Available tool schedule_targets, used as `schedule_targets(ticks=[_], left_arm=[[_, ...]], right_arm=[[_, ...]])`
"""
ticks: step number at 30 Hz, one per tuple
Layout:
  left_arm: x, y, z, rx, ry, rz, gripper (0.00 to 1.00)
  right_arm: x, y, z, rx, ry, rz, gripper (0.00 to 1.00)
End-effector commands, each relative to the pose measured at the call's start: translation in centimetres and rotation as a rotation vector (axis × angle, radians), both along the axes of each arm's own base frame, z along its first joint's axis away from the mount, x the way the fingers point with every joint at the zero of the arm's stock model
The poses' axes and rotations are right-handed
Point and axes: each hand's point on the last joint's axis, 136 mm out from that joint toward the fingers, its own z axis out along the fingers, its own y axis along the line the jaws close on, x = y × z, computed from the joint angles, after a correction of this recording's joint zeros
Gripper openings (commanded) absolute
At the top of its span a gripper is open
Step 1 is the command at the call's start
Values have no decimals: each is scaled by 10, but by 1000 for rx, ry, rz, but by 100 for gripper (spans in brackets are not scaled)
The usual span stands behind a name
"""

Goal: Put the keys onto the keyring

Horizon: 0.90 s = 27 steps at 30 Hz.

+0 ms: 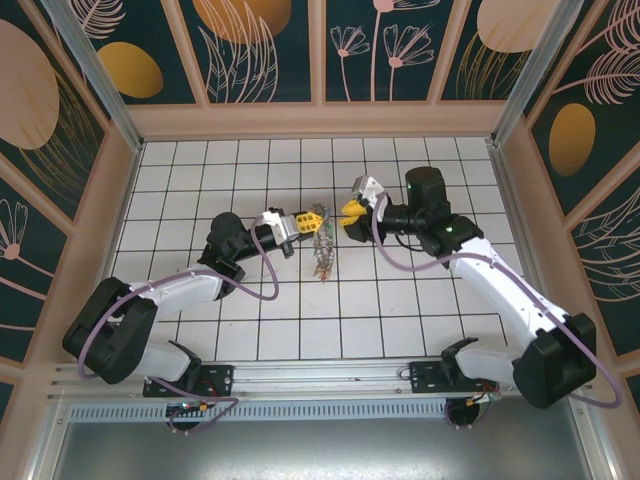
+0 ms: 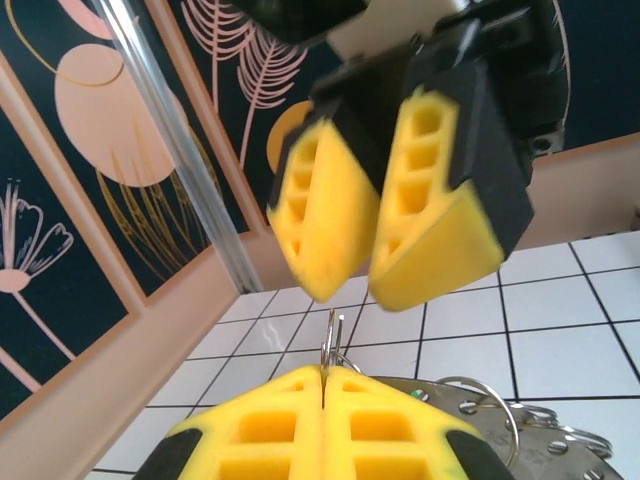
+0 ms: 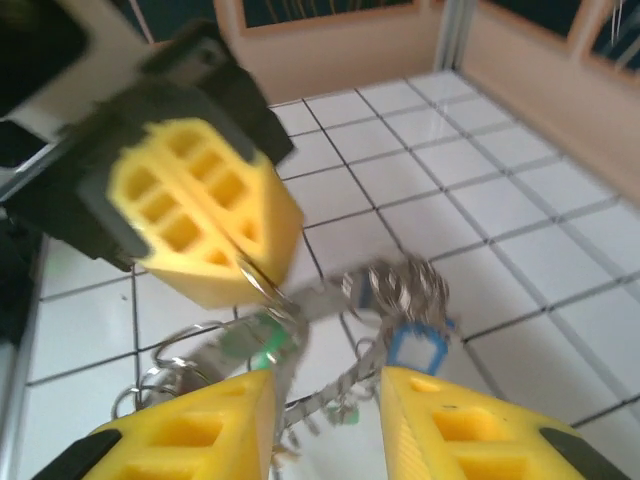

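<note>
From my seat I count two arms, two grippers and one bunch of keys. The left gripper (image 1: pixel 314 216) sits a little left of the table's middle with its yellow pads pressed flat together. It is pinching one thin wire ring (image 2: pixel 333 336), which stands upright and edge-on out of the seam between the pads.

The keys (image 1: pixel 325 254) trail from that pinch as a single narrow cluster. Its long axis runs from the gripper tips back toward the arm bases, with the free end pointing at the near edge. In the right wrist view I make out one blue tag (image 3: pixel 413 348) and one green tag (image 3: pixel 265 348) among the metal. That view is blurred, so I cannot give a firm count of the keys themselves.

Just right of the bunch, the right gripper (image 1: pixel 351 210) faces the left one tip to tip, its two pads spread apart with nothing between them.
</note>
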Motion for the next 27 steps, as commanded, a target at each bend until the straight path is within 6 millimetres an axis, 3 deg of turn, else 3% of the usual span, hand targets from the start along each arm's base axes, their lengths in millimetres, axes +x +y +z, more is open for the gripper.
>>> schedule_targets(ticks=[1, 12, 19, 27], left_arm=[[-13, -6, 22, -52, -55, -79, 0], [-14, -15, 16, -38, -12, -114, 0], [-12, -18, 11, -29, 5, -117, 0], [-10, -21, 8, -20, 15, -123, 0]], right_arm=[[-3, -2, 1, -85, -246, 37, 34], [-7, 1, -15, -202, -243, 138, 34], [-16, 8, -15, -193, -226, 186, 34], [-13, 9, -15, -205, -234, 183, 30]])
